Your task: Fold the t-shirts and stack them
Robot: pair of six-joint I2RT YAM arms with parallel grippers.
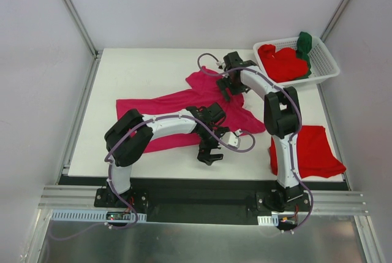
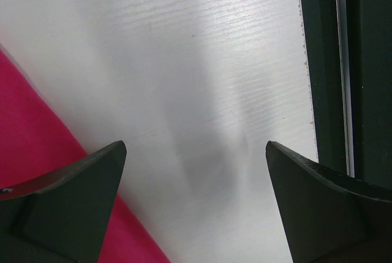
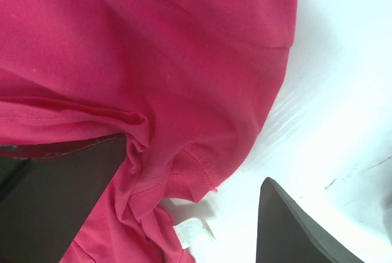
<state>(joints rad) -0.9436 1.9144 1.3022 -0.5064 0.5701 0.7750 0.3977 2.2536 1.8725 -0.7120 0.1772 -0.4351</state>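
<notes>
Pink t-shirt (image 1: 177, 100) lies sprawled across the worktop (image 1: 122, 73), looks limp and light, probably bunches easily. Left claw (image 2: 195, 152) and right claw (image 3: 195, 159) both gape empty. I'd pinch a hem or sleeve edge, not the middle.

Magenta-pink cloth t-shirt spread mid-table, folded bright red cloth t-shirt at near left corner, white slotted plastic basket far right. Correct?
Not quite. The folded bright red cloth t-shirt lies at the near right corner, not the left; the top external view shows it. The magenta-pink cloth t-shirt is spread mid-table and the white slotted plastic basket sits far right, as stated.
</notes>
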